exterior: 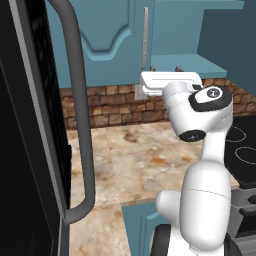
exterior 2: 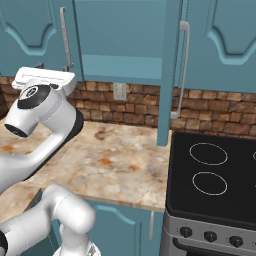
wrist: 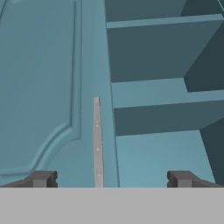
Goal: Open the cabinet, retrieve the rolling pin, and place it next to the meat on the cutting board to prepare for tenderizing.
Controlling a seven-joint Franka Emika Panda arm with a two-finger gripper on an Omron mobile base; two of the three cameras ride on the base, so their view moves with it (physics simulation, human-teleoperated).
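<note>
The teal cabinet hangs above the counter. Its left door is closed, with a slim silver handle. The right door is swung out, baring teal shelves on which I see nothing. My gripper is open and empty, raised to the cabinet's bottom edge by the lower end of the left door's handle, which lies between the fingertips in the hand view. The rolling pin, the meat and the cutting board are out of view.
A marbled counter runs under the cabinet, backed by brick with a wall outlet. A black stove stands to the right. A black appliance with a thick grey handle is close on the left.
</note>
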